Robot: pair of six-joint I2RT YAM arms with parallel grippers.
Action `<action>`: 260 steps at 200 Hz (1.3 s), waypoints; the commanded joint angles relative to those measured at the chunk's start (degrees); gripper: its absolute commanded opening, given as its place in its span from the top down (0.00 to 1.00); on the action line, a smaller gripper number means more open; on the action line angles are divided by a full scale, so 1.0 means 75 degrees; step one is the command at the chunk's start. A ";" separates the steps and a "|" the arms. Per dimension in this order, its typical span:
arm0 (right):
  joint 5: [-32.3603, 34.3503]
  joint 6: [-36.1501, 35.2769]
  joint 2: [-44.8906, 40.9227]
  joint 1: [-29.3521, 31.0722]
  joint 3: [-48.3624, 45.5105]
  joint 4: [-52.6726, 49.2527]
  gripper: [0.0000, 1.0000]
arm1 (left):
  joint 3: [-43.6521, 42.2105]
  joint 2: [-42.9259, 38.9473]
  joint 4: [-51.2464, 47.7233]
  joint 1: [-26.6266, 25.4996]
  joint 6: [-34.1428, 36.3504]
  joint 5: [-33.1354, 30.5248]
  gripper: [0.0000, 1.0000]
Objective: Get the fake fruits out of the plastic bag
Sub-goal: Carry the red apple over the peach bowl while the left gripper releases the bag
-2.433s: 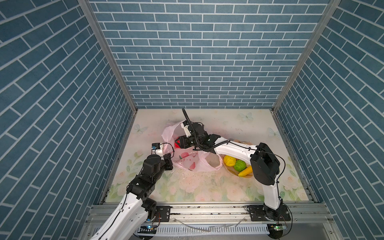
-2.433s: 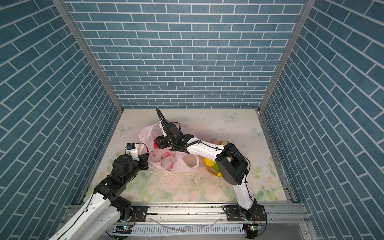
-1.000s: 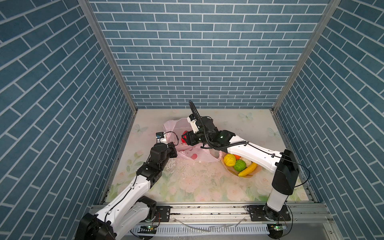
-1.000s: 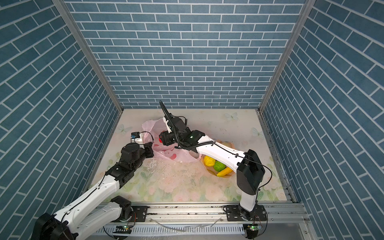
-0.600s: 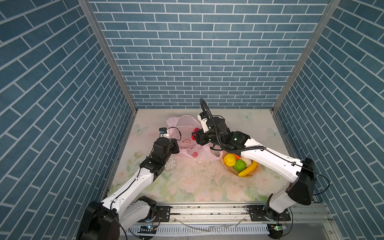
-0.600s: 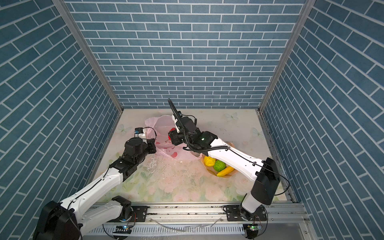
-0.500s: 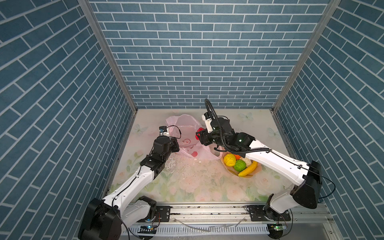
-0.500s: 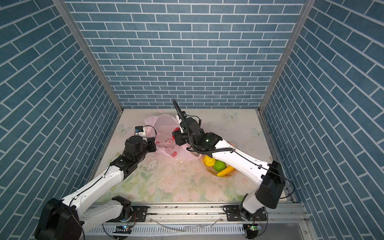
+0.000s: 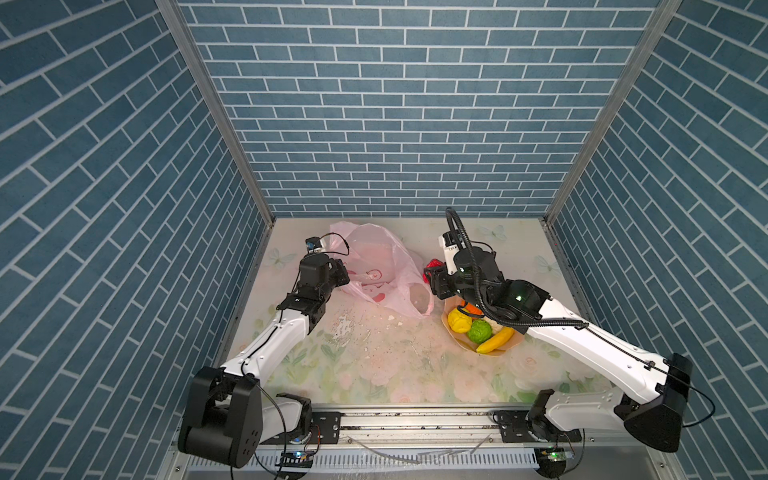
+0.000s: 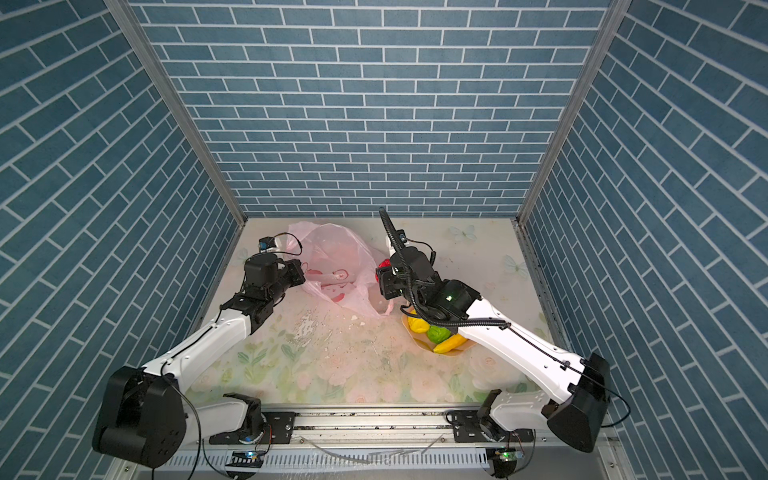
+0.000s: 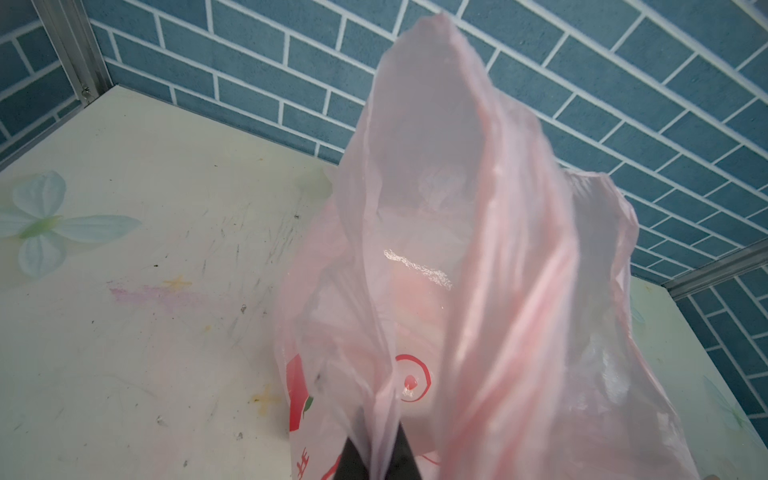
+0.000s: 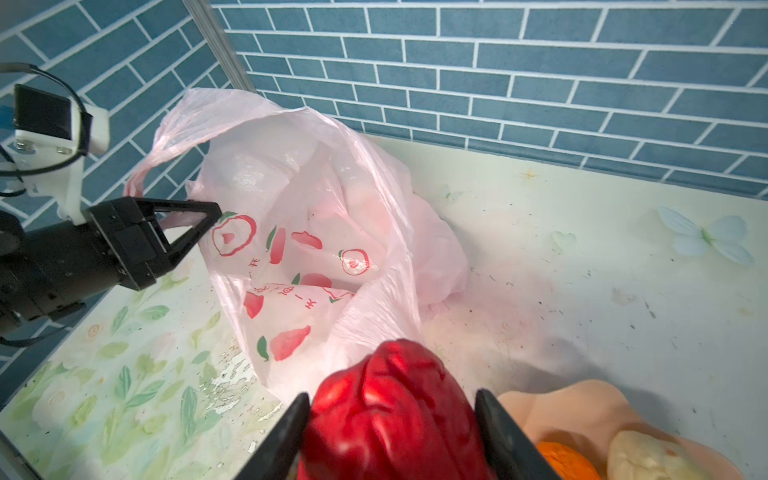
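- The counter (image 9: 395, 365) lies open around the bowl. A round fruit let go short of the rim would probably roll away across it.
- The plastic bag (image 9: 374, 266) slumps at the back left of the counter, its mouth turned toward the right arm.
  - One edge is pinched in the left tool (image 11: 376, 455), whose jaws are closed tight on the thin film.
  - That film looks slick and crinkly, so it may creep out of the pinch and let the mouth fall shut.
  - I cannot tell through the plastic whether any fruit is left inside. If one is, a collapsed mouth would make it hard to reach.
- The peach bowl (image 12: 561, 411) sits just right of the bag and is already crowded. Another fruit set on the heap could roll off or push one out over the low rim.
- The red fruit (image 12: 390, 370) is out of the bag and just beside the bowl, clamped across its sides by the right tool (image 12: 392, 419).
  - Its skin is glossy and lumpy, so a quick swing might let it slip out of the jaws.
  - The bag's nearest fold lies close by, and the arm could snag it on the way over.
- In the bowl, the banana (image 9: 496, 338) lies at the near edge and seems the likeliest to be tipped out.
- The yellow fruit (image 9: 458, 321), green ball (image 9: 478, 330), orange (image 12: 561, 459) and cream lump (image 12: 648, 457) are packed close together. A hard drop could scatter them.
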 commanded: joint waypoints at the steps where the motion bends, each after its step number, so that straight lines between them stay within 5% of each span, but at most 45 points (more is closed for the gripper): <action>1: 0.0341 0.0037 -0.0359 -0.0181 -0.0412 -0.0321 0.91 | 0.0289 0.0289 0.0470 0.0115 -0.0089 0.0114 0.90; 83: 0.0475 0.0216 -0.0951 -0.0530 -0.1131 -0.0332 0.91 | 0.1060 0.1887 0.0789 0.0279 -0.0388 0.0578 0.88; 172: 0.0204 0.0298 -0.0861 -0.0985 -0.1652 0.0054 0.91 | 0.0792 0.0411 -0.1011 0.0279 -0.0428 0.0484 0.40; 260: -0.0344 0.0368 -0.0599 -0.1683 -0.2011 0.0250 0.91 | 0.1751 -0.1158 -0.4236 0.0320 -0.0179 0.1004 0.14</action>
